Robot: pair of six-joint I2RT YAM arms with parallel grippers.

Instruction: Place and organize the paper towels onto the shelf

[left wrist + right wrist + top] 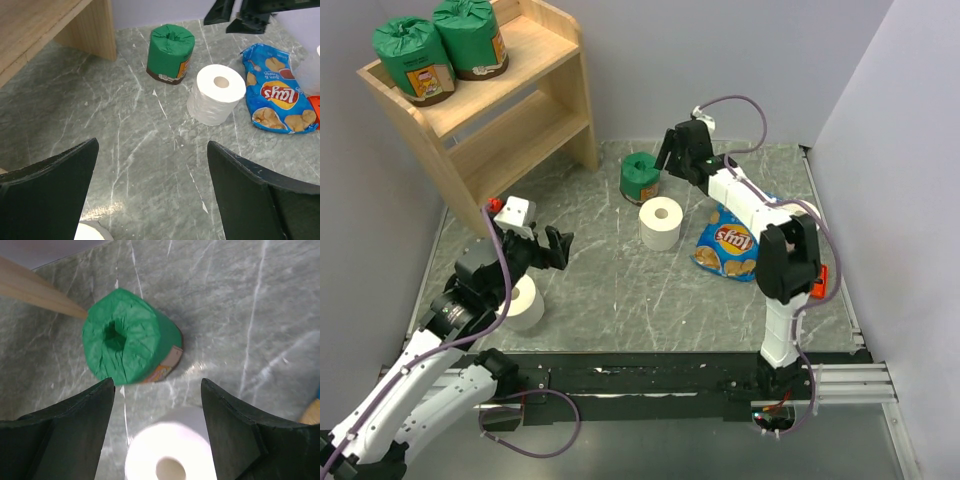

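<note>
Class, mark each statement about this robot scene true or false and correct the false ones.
1. Two green-wrapped paper towel rolls stand on the top tier of the light wooden shelf. True.
2. The right gripper is shut on the third green-wrapped roll. False: it is open above that roll, which stands on the grey marbled table.
3. A bare white roll stands beside that green roll. True.
4. The blue crisp bag lies on the shelf. False: it lies on the table.
5. The left gripper holds a white roll. False: it is open and holds nothing.
</note>
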